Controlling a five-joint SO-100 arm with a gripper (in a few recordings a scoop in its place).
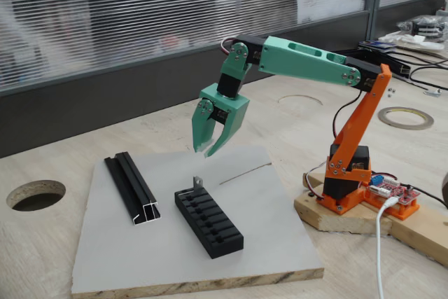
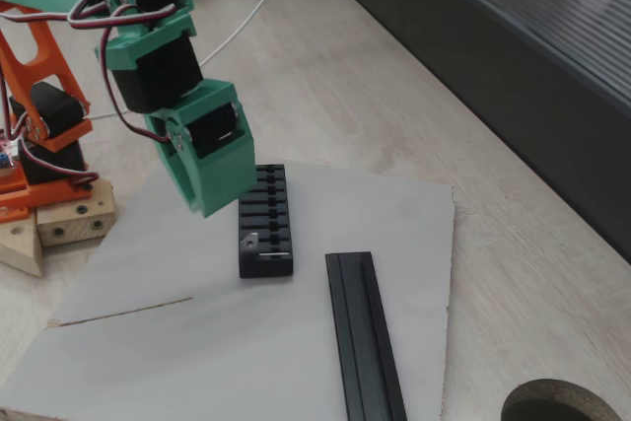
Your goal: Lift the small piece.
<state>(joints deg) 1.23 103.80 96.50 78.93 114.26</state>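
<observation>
I hover over a grey board point(image 1: 266, 243) on a wooden table point(image 1: 63, 159). My gripper point(image 1: 203, 150) hangs released, above the small piece point(image 1: 198, 182), seemingly upright in the ribbed block's point(image 1: 210, 223) far end, rail point(image 1: 131, 188) left.

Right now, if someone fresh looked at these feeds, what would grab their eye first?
The green end effector hanging open above the grey board, its tips clear of everything. Below it, the black ribbed block with the small piece, a tiny silvery tab, standing up at one end. Beside the block lies the long black rail.
</observation>
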